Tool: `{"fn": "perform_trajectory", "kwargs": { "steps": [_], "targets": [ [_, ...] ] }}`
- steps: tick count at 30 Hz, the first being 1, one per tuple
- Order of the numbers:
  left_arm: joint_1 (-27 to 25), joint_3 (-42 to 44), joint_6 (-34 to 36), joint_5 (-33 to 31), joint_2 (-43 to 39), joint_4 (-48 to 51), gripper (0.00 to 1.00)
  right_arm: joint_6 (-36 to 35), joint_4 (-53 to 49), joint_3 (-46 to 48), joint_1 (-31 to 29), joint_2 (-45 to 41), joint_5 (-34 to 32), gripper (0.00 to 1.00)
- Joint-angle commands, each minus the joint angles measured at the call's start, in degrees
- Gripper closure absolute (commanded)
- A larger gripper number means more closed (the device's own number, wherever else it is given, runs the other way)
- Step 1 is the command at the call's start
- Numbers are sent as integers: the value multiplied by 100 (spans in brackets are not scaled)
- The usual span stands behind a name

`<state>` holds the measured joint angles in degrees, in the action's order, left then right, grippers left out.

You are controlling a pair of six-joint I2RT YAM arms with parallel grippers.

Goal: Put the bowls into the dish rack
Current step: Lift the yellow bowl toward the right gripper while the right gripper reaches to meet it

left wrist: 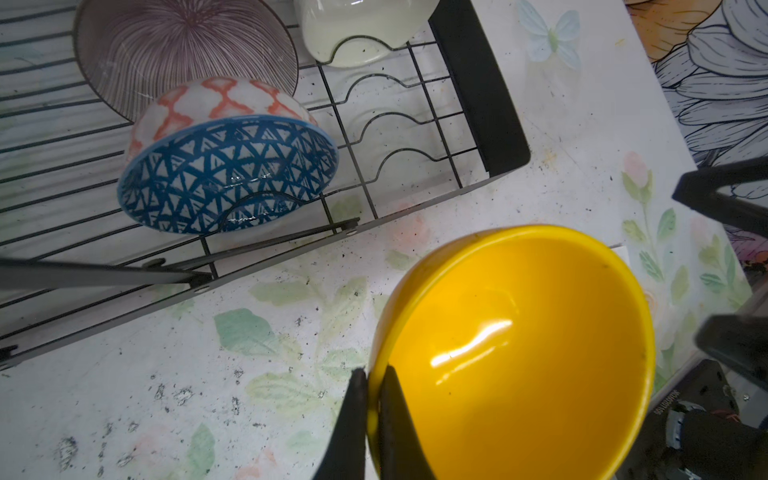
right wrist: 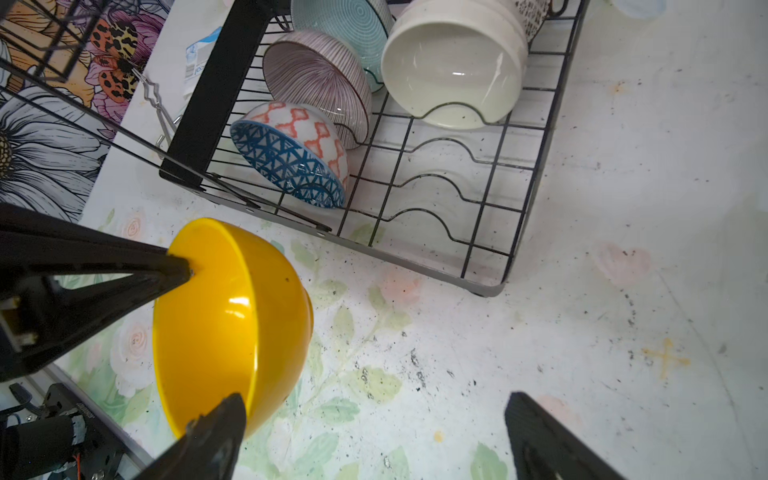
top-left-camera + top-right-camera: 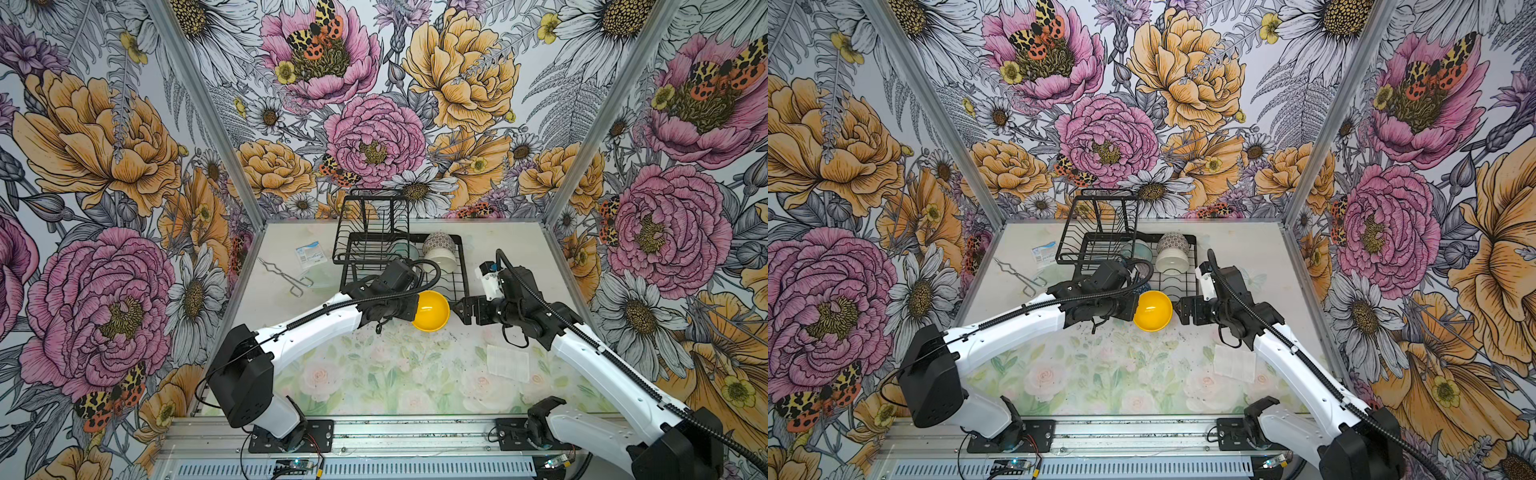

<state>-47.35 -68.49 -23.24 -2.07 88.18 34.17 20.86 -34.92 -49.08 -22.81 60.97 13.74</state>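
**Yellow bowl pinched at the rim, just short of the rack**

We see the yellow bowl [image 3: 432,311] tipped on its side over the desk [image 3: 374,374], at 6 o'clock from the dish rack [image 1: 478,91], which already holds 5 other bowls [image 2: 453,66]. The left fingers [image 1: 353,415] are clamped on its rim at 9 o'clock. The right fingers [image 2: 212,436] stand wide apart at 3 o'clock, empty. We judge the bowl stiff, glossy and slippery. It may swivel in a rim pinch, so bite deep.

A robot test cell: left arm [image 3: 316,328] and right arm [image 3: 602,365] are bolted to an aluminium rail [image 3: 415,432] fronting the table [image 3: 374,374]. Printed flower panels [image 3: 374,104] in metal framing [image 3: 203,108] wall it in.
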Motion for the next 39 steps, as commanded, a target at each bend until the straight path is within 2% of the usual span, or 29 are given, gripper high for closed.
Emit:
{"fn": "perform_trajectory", "kwargs": {
  "steps": [1,15,19,29,32,37,39],
  "targets": [
    [-24,-281,213,85,123,-337,100,-65,81,-206,-35,121,208,4],
    [-144,-879,550,297,580,-488,100,48,124,-299,-198,561,135,17],
    [-160,-955,589,329,653,-493,100,72,123,-303,-198,609,103,25],
    [-231,-1017,581,409,765,-530,100,85,123,-291,-207,749,128,55],
    [-232,-1009,580,418,801,-538,100,68,125,-279,-207,776,136,69],
    [-237,-1009,564,430,807,-538,100,75,125,-261,-208,767,90,100],
    [-227,-1003,573,426,800,-535,100,71,124,-260,-216,752,57,100]
  ]
}}
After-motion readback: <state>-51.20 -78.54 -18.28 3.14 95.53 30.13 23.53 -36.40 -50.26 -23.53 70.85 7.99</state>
